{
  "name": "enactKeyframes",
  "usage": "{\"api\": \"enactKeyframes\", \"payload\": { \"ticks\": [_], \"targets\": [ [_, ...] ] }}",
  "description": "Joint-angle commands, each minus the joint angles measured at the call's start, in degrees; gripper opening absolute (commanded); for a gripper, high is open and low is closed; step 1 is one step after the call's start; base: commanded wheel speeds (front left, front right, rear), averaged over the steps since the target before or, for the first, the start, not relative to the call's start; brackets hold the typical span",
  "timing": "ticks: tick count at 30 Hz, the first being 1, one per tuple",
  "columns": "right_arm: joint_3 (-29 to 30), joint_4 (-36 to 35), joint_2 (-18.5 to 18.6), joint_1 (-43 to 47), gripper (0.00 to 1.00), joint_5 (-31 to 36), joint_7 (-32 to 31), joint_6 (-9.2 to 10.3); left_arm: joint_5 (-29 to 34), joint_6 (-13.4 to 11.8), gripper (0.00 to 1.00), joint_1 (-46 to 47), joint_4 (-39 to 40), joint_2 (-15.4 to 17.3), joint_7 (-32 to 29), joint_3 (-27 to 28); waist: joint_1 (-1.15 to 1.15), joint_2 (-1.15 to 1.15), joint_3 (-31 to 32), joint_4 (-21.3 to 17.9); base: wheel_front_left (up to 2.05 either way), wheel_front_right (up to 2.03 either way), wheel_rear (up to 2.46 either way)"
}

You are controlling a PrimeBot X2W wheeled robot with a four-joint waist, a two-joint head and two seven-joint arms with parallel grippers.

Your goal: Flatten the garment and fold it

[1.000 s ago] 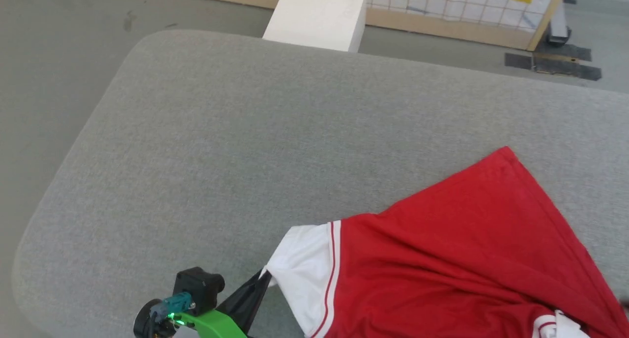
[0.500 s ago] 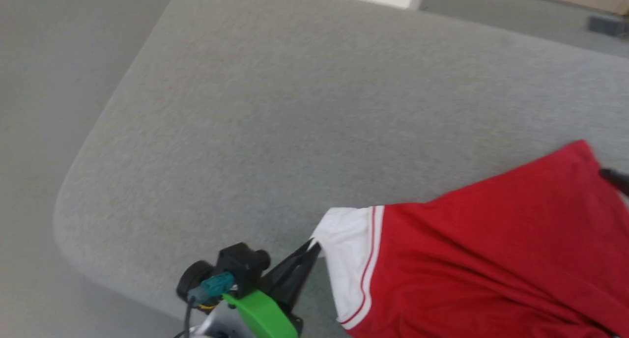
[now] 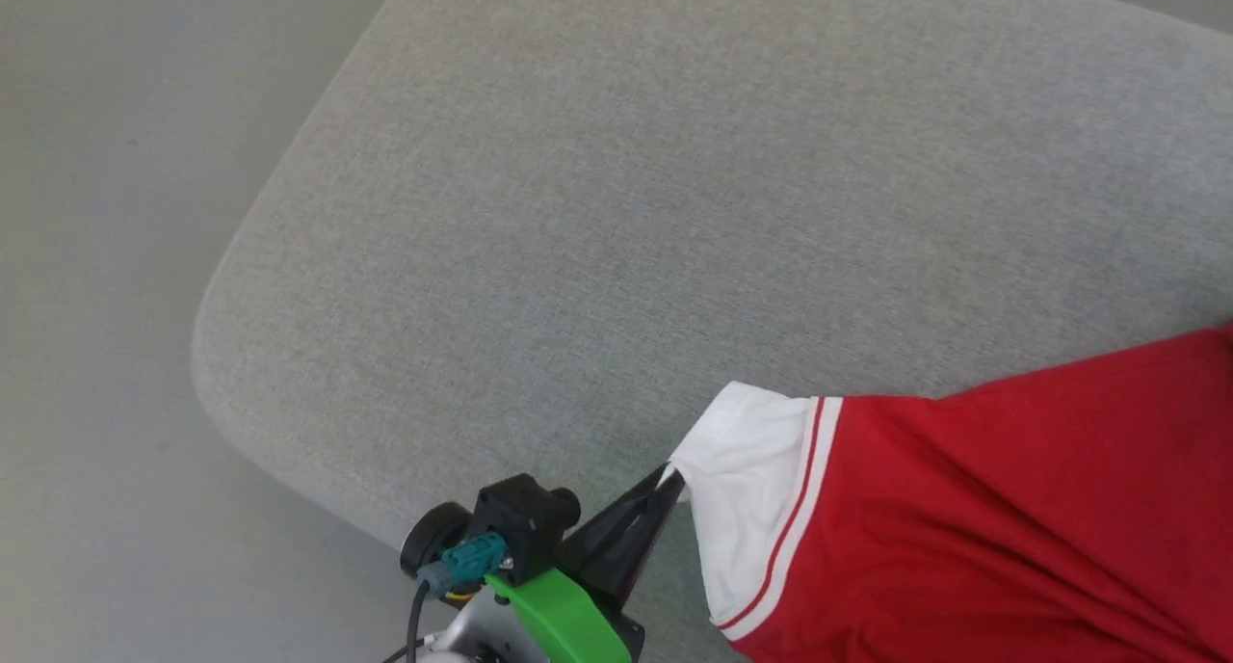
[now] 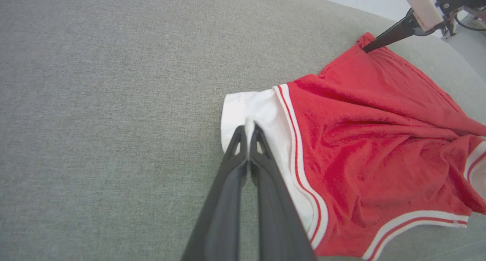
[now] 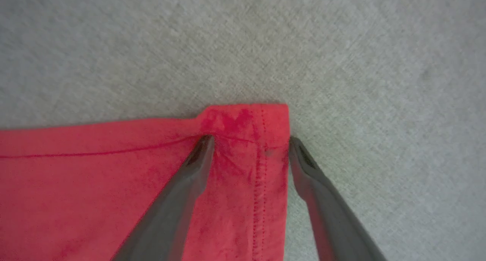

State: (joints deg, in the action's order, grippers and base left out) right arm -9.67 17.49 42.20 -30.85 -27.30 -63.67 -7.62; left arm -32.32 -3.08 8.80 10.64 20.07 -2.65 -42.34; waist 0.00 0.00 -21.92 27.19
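Head view: the left gripper [image 3: 669, 478] is clamped on the edge of the white sleeve [image 3: 751, 480] of the red jersey [image 3: 1011, 528], which lies on the grey cushion [image 3: 578, 210]

Left wrist view: its fingers [image 4: 224, 208] pinch a fold of the sleeve

Right wrist view: the right gripper [image 5: 250, 139] stands spread wide, holding nothing, its fingers straddling the jersey's hem corner [image 5: 246, 120]

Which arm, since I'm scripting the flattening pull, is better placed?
Left: the left gripper is shut on the garment at its sleeve; the right gripper stands open astride a hem corner.
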Motion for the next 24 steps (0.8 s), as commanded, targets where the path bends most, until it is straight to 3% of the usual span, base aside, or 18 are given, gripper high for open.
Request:
{"api": "enactKeyframes", "payload": {
  "ticks": [1, 2, 3, 12, 24],
  "targets": [
    [-2.1, 3.8, -1.2, 3.2, 0.63, -0.2, 0.4, 0.13, 0.3, 0.3, 0.00, 1.3, -0.4, -0.2, 0.6, 0.1, 0.00, 0.00, -1.0, 0.9, 0.00, 0.00, 0.00],
    [-2.6, 4.0, -1.1, 3.8, 0.12, -0.5, 0.5, 0.13, 0.2, 0.4, 0.00, 1.3, -0.7, -0.2, 0.7, 0.1, 0.00, 0.00, -1.0, 0.9, 0.00, 0.00, 0.00],
    [-3.3, 4.0, -0.9, 4.3, 0.00, -0.8, 0.8, 0.13, 0.1, 0.4, 0.00, 1.4, -1.0, -0.1, 0.9, 0.2, 0.00, 0.00, -0.9, 0.7, 0.00, 0.00, 0.00],
    [-2.7, 5.0, -2.3, 1.5, 0.00, -2.6, 10.8, 0.13, -0.6, 0.3, 0.00, 1.7, -3.0, 1.9, 1.8, 2.4, 0.00, 0.00, 4.1, -3.2, 0.00, 0.00, 0.00],
    [-2.5, -0.8, -1.3, -3.2, 0.00, -7.8, 26.3, 0.13, -1.3, -2.4, 0.00, 1.6, 0.4, 8.4, 2.6, 9.2, 0.00, 0.00, 14.6, -13.2, 0.00, 0.00, 0.00]
  ]
}}
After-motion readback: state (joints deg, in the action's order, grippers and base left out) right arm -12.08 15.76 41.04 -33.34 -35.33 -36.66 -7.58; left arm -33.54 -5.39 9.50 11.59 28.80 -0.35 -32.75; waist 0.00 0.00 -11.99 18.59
